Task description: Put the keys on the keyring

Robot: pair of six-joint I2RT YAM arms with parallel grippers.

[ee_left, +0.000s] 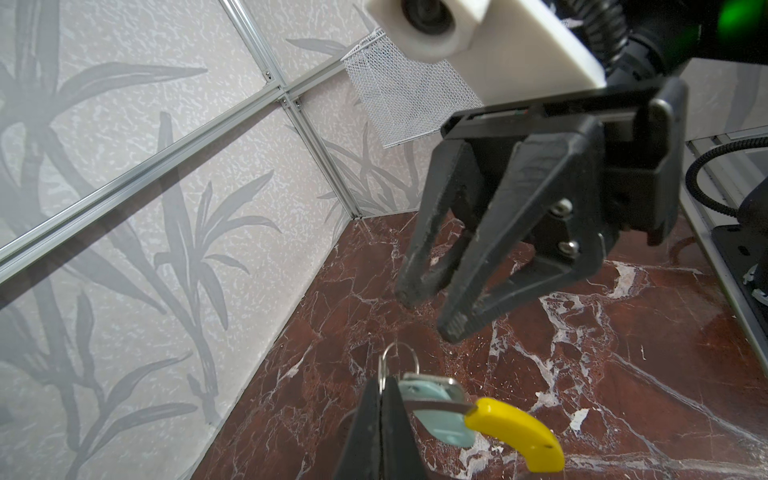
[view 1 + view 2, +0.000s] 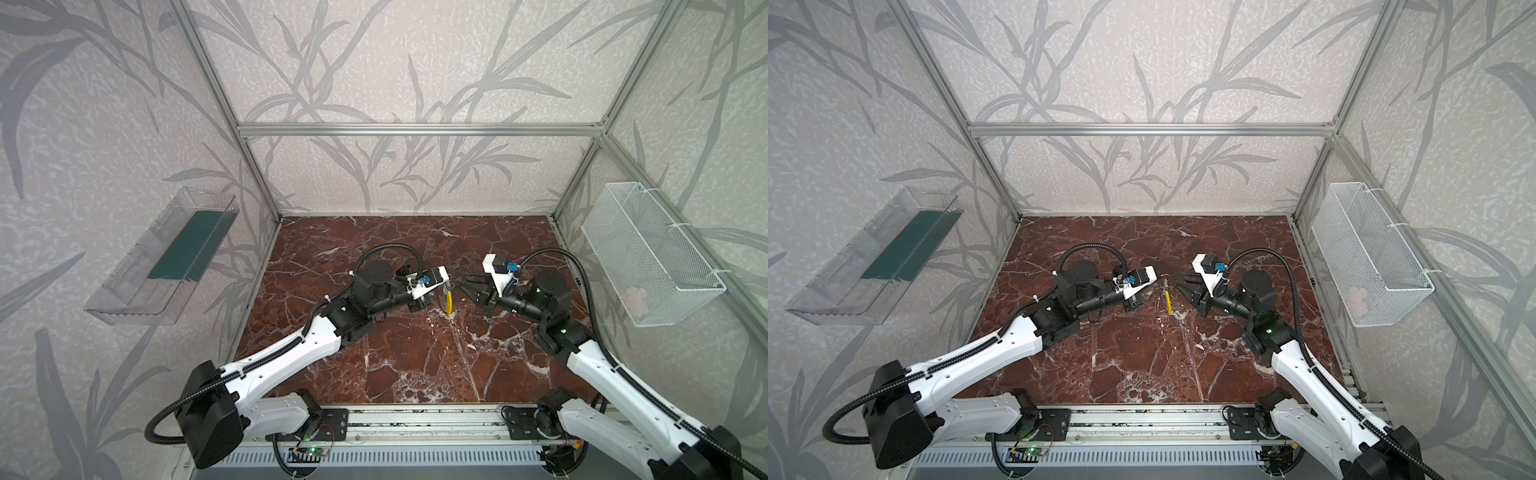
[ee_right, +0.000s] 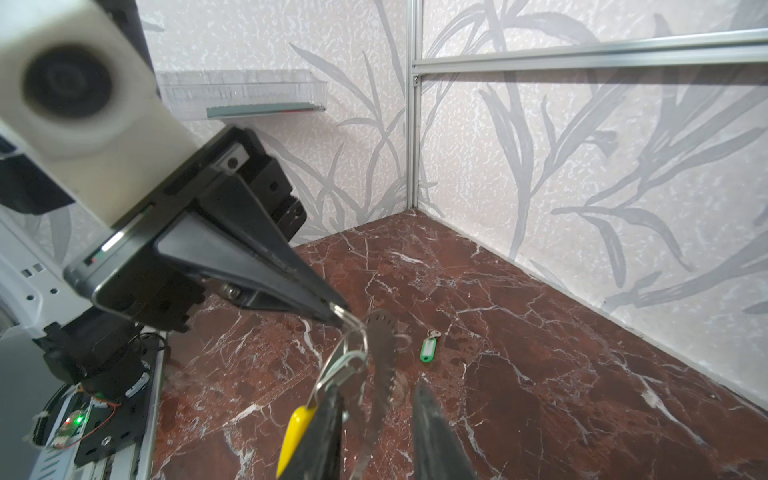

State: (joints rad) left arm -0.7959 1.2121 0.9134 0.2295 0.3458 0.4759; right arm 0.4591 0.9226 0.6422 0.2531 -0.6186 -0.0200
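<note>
My left gripper (image 1: 384, 384) is shut on the thin grey wire of the keyring (image 1: 399, 353) and holds it above the marble floor. The ring's yellow sleeve (image 1: 515, 434) hangs beside it and shows in both top views (image 2: 449, 301) (image 2: 1168, 301). A pale mint key (image 1: 436, 415) hangs on the ring next to the left fingers. My right gripper (image 3: 376, 388) faces it, open, and a blurred toothed metal blade (image 3: 382, 353) hangs between its fingers without being clamped. A green key (image 3: 427, 348) tag lies on the floor beyond.
A white wire basket (image 2: 652, 253) hangs on the right wall. On the left wall is a clear plastic shelf (image 2: 162, 257). An aluminium frame post (image 3: 412, 104) stands in the back corner. The two wrists are close together at mid-floor (image 2: 415, 353).
</note>
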